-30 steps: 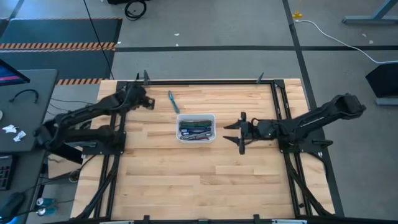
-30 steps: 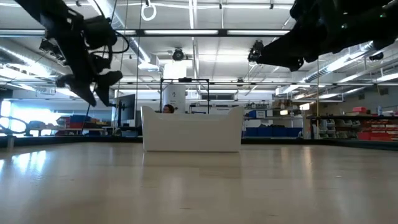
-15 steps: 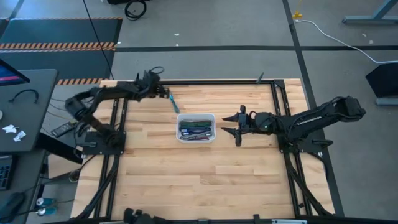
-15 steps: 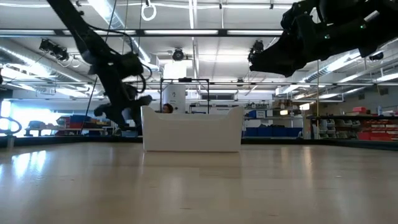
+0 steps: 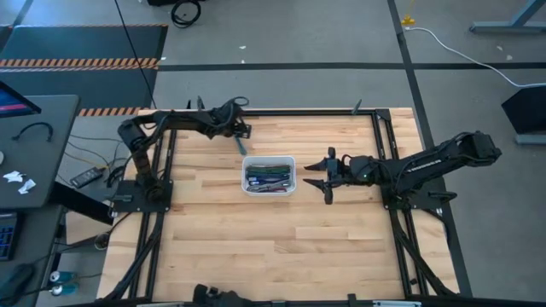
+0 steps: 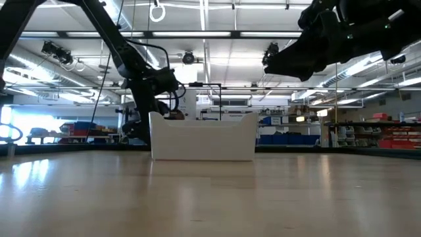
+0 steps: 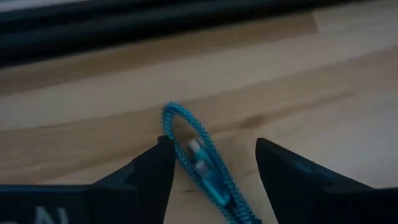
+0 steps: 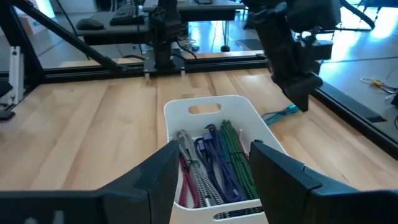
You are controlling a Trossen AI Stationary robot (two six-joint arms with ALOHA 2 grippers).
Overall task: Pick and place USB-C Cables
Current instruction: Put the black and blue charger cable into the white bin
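From where I sat, most cables (image 8: 214, 162) already lay in the white bin (image 5: 269, 174); one teal cable (image 7: 202, 165) was left on the table (image 5: 256, 247) beside it. My left gripper (image 7: 211, 163) stood low over it, fingers wide and straddling it. The right gripper (image 5: 327, 175) waited open, near the bin.

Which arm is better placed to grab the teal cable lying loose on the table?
Left. The left gripper is over the teal cable, its open fingers either side of it in the left wrist view. The right gripper hangs open beside the white bin, farther from that cable.
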